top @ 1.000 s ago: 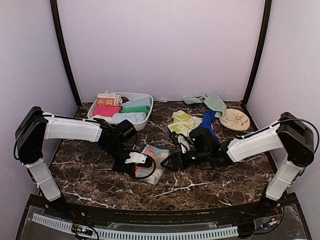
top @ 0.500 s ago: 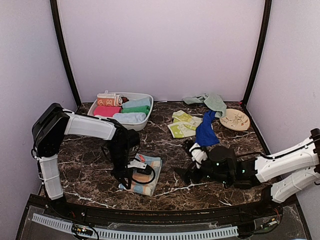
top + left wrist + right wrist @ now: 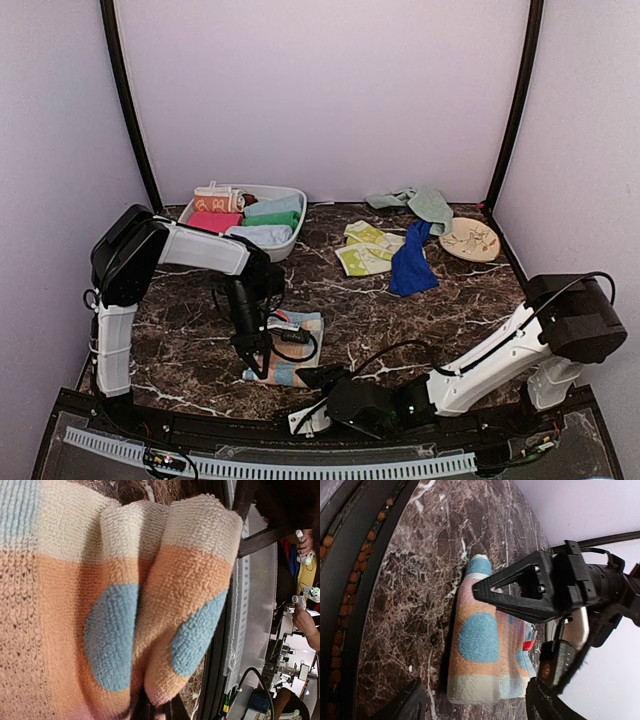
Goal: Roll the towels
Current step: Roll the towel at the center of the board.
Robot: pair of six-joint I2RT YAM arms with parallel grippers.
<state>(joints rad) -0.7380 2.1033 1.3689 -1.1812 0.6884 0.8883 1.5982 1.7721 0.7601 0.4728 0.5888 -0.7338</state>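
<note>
Dark marbled worktop [image 3: 420, 320] carries the peach-orange, blue-spotted cloth towel [image 3: 300, 335] near its front edge, with its long axis running roughly front to back. The left pincer [image 3: 256, 360] stands over it, clenched on a bunched fold. The right pincer [image 3: 472, 705], released and wide, lies low just before the towel's near end, facing along it. The left pincer's black finger stands in the way. A white oval plastic tub [image 3: 290, 200] and a crumpled dark blue towel [image 3: 410, 265] sit well apart behind.

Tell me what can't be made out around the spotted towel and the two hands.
- Left hand: left wrist view, spotted towel covers all but its dark tips; top view, they are in sight.
- Right hand: right wrist view, bottom edge cuts its fingers.
- Tub: top view, upper rolls cover any lower towels.
</note>
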